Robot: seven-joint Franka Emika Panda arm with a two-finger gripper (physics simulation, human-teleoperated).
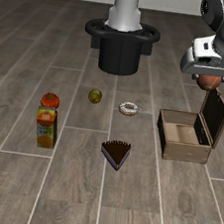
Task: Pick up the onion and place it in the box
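The floor [33,194] was of long wooden planks in a grey-brown colour, with darker streaks of grain. The planks ran from the exterior view's near side to its far side, with thin dark seams between the rows. The light was soft and even over it.

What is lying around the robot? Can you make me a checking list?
Surface: wooden plank floor, flat.
Job's things: reddish-brown onion is held in the pincer, above the far side of the open brown box at the exterior view's right.
Clutter: juice carton with a red round fruit right behind it; ring doughnut; dark cake slice.
Grippers: pincer hangs up above the box's far side, holding the onion.
Cables: nothing seen.
Surroundings: black robot base at the far side.
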